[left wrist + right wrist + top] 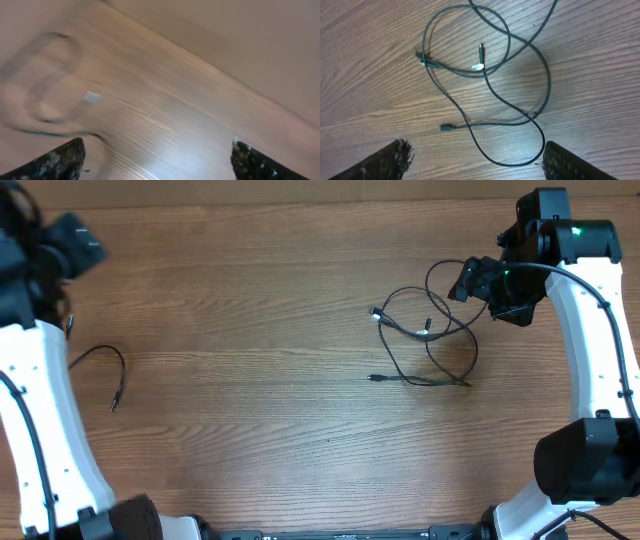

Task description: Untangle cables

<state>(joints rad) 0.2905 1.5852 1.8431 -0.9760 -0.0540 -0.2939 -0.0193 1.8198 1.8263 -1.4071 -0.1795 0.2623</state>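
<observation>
A tangle of thin black cables [430,340] lies right of the table's middle, with small plug ends [377,313] showing. In the right wrist view the same cables [485,70] loop over each other. The lowest loop [517,162] reaches down between the fingertips of my open right gripper [477,160], which hovers above it without touching. One separate strand [108,360] lies curved at the left. My left gripper [72,245] is blurred at the far left corner. In its own view the left gripper [157,162] stands open, with only bare wood between its fingers [57,160].
The wooden table [260,330] carries nothing else in view. The white right arm [590,330] runs down the right edge, and the left arm [40,410] runs down the left edge. The left wrist view is smeared by motion, with a faint dark strand [50,133] at lower left.
</observation>
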